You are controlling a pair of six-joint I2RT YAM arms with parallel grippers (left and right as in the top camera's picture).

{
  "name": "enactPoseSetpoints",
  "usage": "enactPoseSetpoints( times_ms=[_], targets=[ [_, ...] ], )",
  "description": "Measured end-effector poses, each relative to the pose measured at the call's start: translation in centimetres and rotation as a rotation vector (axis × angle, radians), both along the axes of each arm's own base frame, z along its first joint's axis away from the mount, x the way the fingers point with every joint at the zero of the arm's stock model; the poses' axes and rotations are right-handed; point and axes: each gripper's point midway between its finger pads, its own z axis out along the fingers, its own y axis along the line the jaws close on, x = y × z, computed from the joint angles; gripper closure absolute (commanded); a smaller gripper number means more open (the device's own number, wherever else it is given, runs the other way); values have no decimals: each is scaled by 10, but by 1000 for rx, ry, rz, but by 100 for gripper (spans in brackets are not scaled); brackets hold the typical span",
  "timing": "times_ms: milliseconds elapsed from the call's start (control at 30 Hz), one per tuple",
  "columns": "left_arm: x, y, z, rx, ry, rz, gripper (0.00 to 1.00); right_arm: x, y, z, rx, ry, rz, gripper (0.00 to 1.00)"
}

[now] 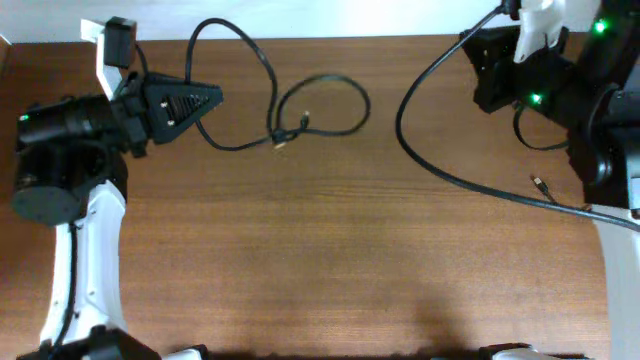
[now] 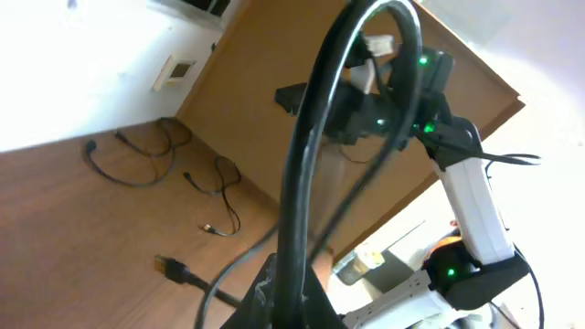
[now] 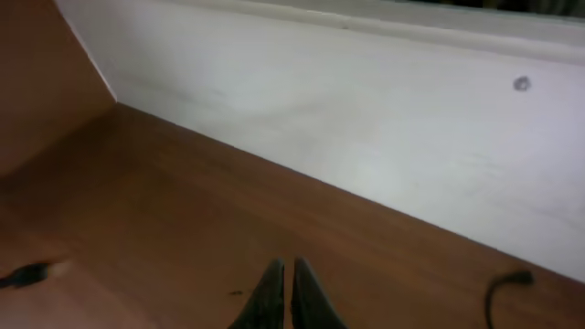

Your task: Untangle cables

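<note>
A thin black cable [image 1: 262, 62] arcs from my left gripper [image 1: 213, 96] over the back of the table into a loose loop [image 1: 340, 80], with two small plug ends [image 1: 303, 120] near its crossing. In the left wrist view my left gripper [image 2: 302, 294] is shut on this cable [image 2: 306, 155], which arches up close to the camera. A gold-tipped plug [image 2: 166, 266] lies beside it. My right gripper [image 3: 291, 279] is shut and empty, high above bare wood near the back wall. Short cords [image 1: 532, 142] and a plug [image 1: 540, 183] lie by the right arm.
A thicker black arm cable [image 1: 420, 150] sweeps from the right arm across the right side of the table. The white wall [image 3: 366, 119] runs along the table's back edge. A cord end [image 3: 507, 280] and a plug [image 3: 27, 272] lie either side of the right gripper.
</note>
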Motion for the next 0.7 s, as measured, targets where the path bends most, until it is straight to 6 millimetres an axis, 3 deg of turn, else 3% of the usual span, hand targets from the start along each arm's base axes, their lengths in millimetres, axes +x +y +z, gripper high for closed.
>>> enactPoseSetpoints(
  times_ms=[200,233,300,467,567,700],
  targets=[
    [-63,-13,65,63,-236,16,100,-1,5,1,1,-5,14,96],
    [-71,-12,74,72,-259,33,95,-1,5,1,1,-6,14,96],
    [-86,-1,106,49,-321,119,99,-2,7,3,6,-11,26,96],
    [-68,44,164,-109,-196,349,99,-5,13,5,20,-14,60,96],
    [-55,74,189,-153,-107,530,98,-5,14,6,24,-19,69,96],
    [-52,99,193,-54,-245,749,100,-7,17,7,30,-18,84,96]
  ],
)
